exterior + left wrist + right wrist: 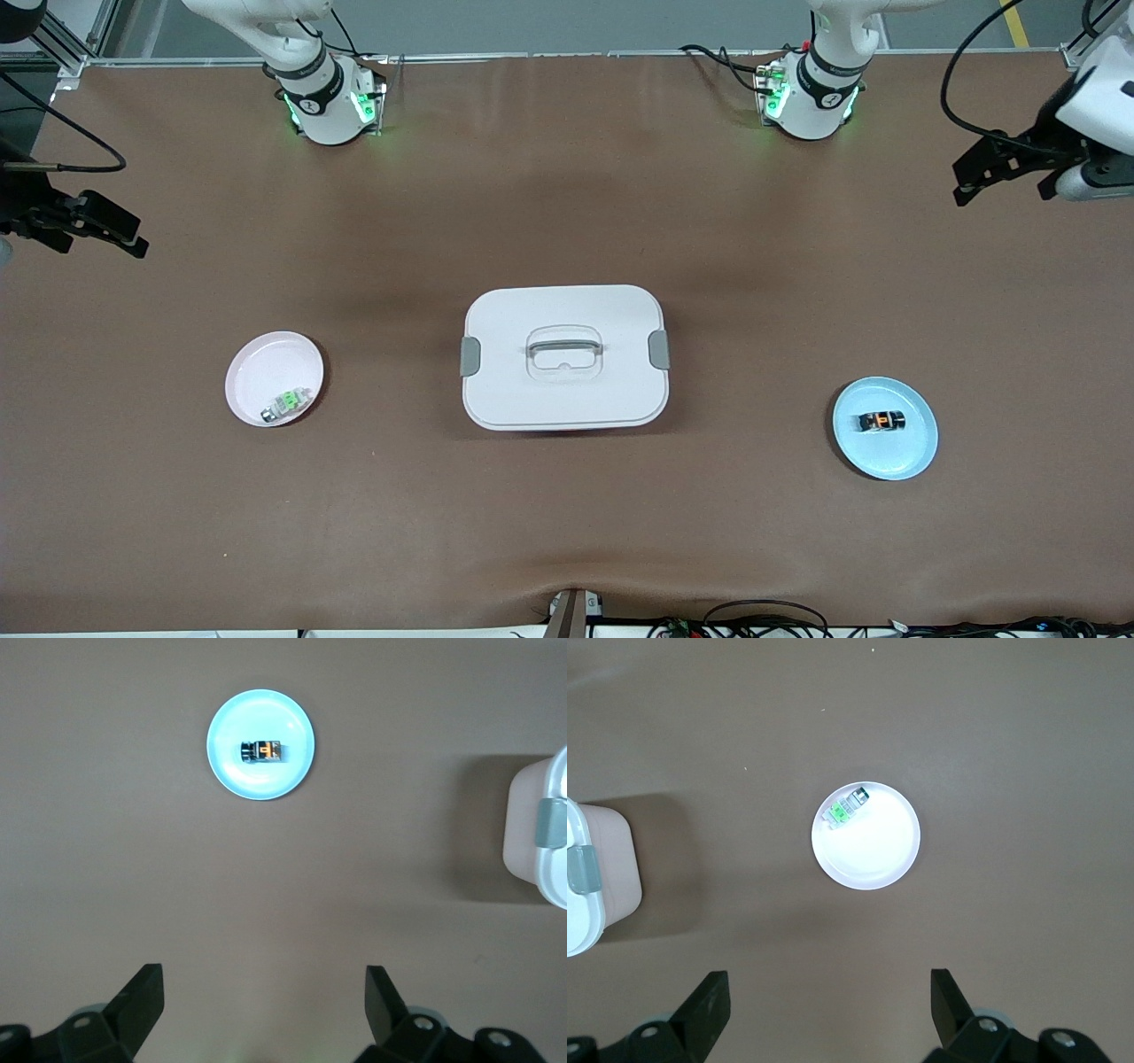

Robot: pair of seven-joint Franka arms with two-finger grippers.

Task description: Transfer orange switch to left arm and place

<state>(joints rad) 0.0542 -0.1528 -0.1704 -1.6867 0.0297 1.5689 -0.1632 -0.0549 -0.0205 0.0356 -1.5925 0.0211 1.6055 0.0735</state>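
The orange switch (883, 422), a tiny black block with an orange centre, lies on a light blue plate (912, 456) toward the left arm's end of the table. It also shows in the left wrist view (263, 750) on that plate (232, 771). The white box (563, 390) stands mid-table, lid on; its edge shows in both wrist views (532, 833) (585, 921). My left gripper (967, 182) (264, 1001) hangs open and empty above the table's left-arm end. My right gripper (133, 237) (830, 1001) hangs open and empty above the right-arm end.
A pink plate (266, 363) (873, 859) toward the right arm's end holds a small green-and-clear part (285, 404) (849, 806). Brown table (567, 532) lies bare between the plates and the box. Cables run along the table's edge nearest the front camera.
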